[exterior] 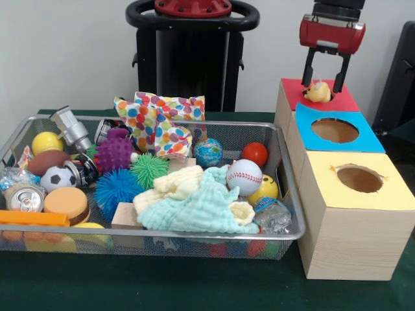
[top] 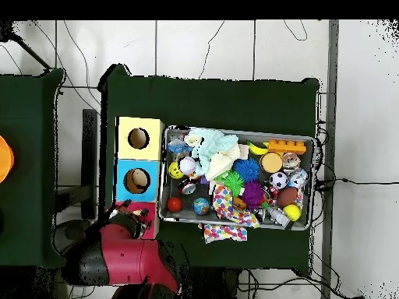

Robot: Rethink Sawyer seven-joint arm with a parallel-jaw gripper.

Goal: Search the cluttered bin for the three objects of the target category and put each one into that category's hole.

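Note:
My gripper point(exterior: 322, 89) hangs over the red-topped box point(exterior: 350, 100), the farthest in a row of three wooden boxes. Its jaws stand open, wider than the small yellowish toy point(exterior: 318, 92) that sits between the fingertips at the mouth of the red box's hole. Whether the fingers touch the toy I cannot tell. In the overhead view the arm's red wrist point(top: 125, 233) covers most of the red box point(top: 145, 207), and the toy is hidden. The wire bin point(exterior: 291, 194) beside the boxes holds balls, cloths, cans and other toys.
The blue-topped box point(exterior: 369, 139) and yellow-topped box point(exterior: 395, 194) each have an open round hole. In the bin lie a baseball point(exterior: 244, 177), a red ball point(exterior: 255, 153), a globe ball point(exterior: 208, 153), a mint cloth point(exterior: 201, 210), spiky balls point(exterior: 115, 152) and a dotted cloth point(exterior: 159, 123).

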